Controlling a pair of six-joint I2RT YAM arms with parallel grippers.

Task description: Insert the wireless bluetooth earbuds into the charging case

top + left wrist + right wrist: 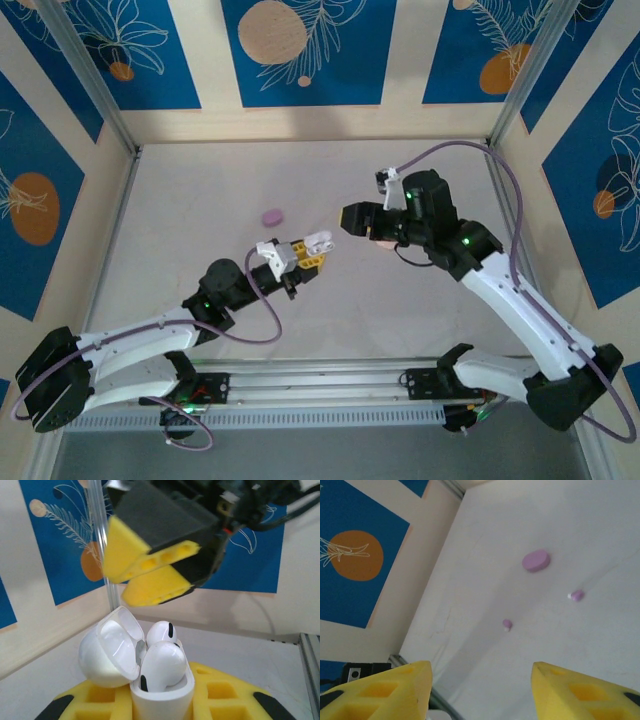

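My left gripper clamps the open white charging case, two white earbuds in it. Just to its right, my right gripper hangs with its fingers spread.

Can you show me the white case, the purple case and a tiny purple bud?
white case (162,701): left wrist view, front wall.
purple case (536,560): right wrist view, middle of its top.
purple bud (507,624): right wrist view, its round body.
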